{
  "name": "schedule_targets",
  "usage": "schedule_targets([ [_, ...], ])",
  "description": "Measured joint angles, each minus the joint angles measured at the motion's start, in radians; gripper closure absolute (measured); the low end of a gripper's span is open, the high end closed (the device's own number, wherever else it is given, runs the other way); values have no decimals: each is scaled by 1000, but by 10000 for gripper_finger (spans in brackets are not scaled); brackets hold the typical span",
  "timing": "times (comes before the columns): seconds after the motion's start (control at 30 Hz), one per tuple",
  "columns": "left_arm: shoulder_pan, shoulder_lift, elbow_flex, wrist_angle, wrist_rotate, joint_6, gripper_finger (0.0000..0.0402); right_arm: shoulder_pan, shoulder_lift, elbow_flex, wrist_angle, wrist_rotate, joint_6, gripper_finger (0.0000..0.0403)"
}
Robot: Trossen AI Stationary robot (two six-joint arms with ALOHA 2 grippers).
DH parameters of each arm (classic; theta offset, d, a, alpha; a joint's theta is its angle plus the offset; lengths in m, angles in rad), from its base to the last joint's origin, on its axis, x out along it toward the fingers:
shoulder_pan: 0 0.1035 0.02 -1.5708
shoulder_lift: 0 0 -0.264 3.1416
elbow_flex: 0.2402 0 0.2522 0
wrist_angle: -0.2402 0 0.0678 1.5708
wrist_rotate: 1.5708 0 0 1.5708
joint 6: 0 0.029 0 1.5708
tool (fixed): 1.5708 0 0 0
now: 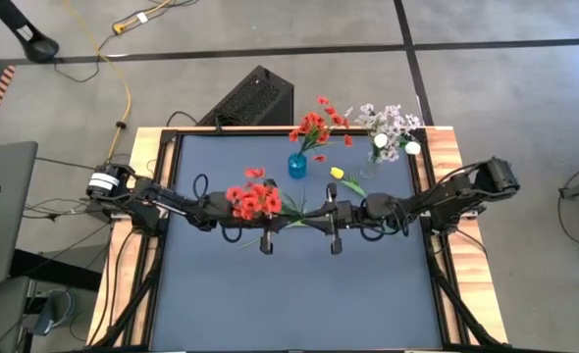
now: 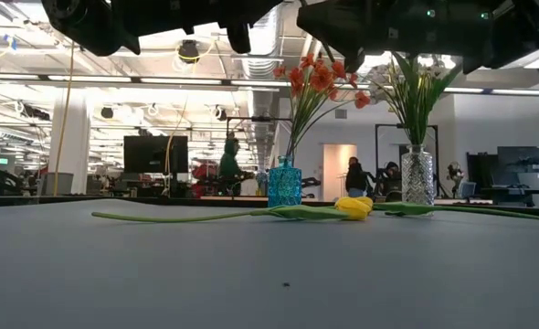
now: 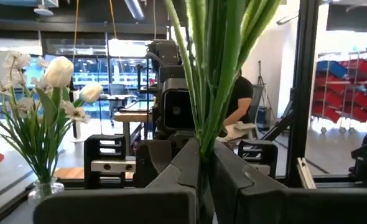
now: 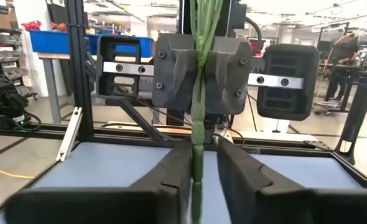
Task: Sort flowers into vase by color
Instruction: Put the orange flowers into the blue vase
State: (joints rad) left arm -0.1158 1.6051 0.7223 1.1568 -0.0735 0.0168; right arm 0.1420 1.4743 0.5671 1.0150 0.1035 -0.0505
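Overhead, two vases (image 1: pixel 297 165), one loose yellow tulip (image 1: pixel 337 174), seemingly.

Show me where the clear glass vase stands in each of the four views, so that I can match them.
High view: the clear glass vase stands near the table's far right corner.
Low view: right of centre, right of the blue vase.
Left wrist view: cut by the picture's edge.
Right wrist view: not in it.
Shared landmark: the white tulips in it, also seen from the left wrist.
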Motion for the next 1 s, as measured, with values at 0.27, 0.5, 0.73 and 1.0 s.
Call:
schedule_targets([
  [0.27,16,-72,0,-121,-83,-50,400,-25,-91,0,-248,2,-2,187],
  [0.5,121,-172,0,-374,-293,1,401,-34,-199,0,-605,4,74,140],
  [0.73,349,-117,0,-381,-224,-104,401,-13,-194,0,-710,3,160,139],
  [1.0,455,2,0,-188,-89,-147,401,20,-177,-2,-721,0,174,139],
])
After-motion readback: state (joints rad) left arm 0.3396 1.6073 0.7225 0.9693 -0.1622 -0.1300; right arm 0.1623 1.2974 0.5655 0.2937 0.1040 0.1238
